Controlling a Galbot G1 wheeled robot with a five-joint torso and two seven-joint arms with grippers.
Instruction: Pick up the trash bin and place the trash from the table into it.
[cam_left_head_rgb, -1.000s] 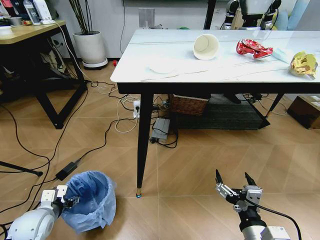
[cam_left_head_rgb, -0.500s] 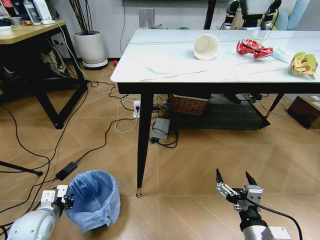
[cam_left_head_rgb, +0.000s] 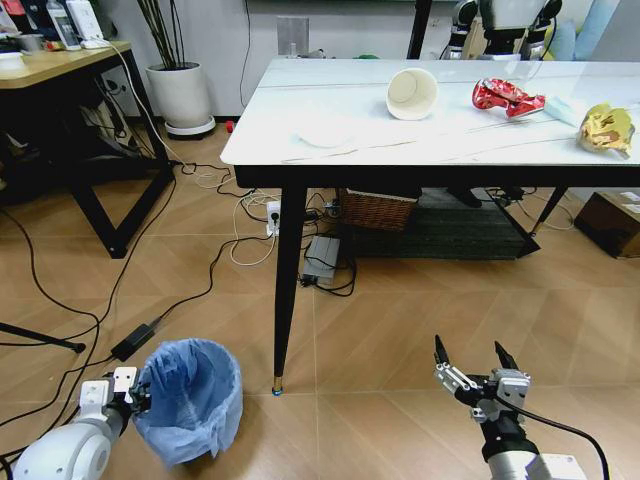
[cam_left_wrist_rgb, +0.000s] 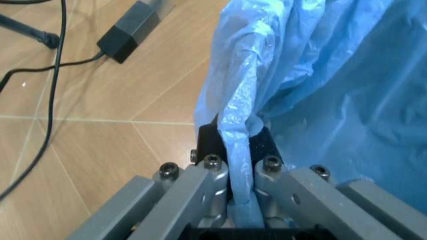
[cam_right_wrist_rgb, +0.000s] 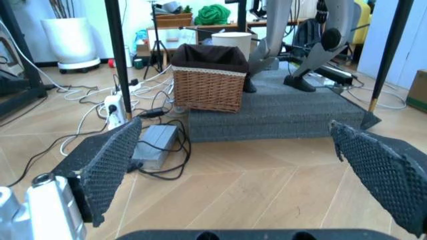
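The trash bin (cam_left_head_rgb: 192, 398), lined with a crinkly light-blue bag, stands on the floor at the lower left. My left gripper (cam_left_head_rgb: 138, 394) is shut on its near-left rim; the left wrist view shows the fingers (cam_left_wrist_rgb: 200, 192) clamped on the bag-covered rim (cam_left_wrist_rgb: 239, 130). On the white table (cam_left_head_rgb: 440, 150) lie a paper cup (cam_left_head_rgb: 412, 93) on its side, a white disc (cam_left_head_rgb: 324, 131), a red wrapper (cam_left_head_rgb: 507, 97), a yellow wrapper (cam_left_head_rgb: 607, 128) and a pale blue mask (cam_left_head_rgb: 565, 108). My right gripper (cam_left_head_rgb: 474, 362) hangs open low at the lower right, holding nothing.
A black table leg (cam_left_head_rgb: 288, 290) stands just right of the bin. Cables and a power brick (cam_left_head_rgb: 138, 338) trail across the wooden floor at left. A wicker basket (cam_left_head_rgb: 378, 209) and grey mat sit under the table. A wooden desk (cam_left_head_rgb: 60, 62) and potted plant (cam_left_head_rgb: 182, 92) are at back left.
The bin has shifted slightly right and stands more upright in my left gripper's hold. The right gripper has risen a little.
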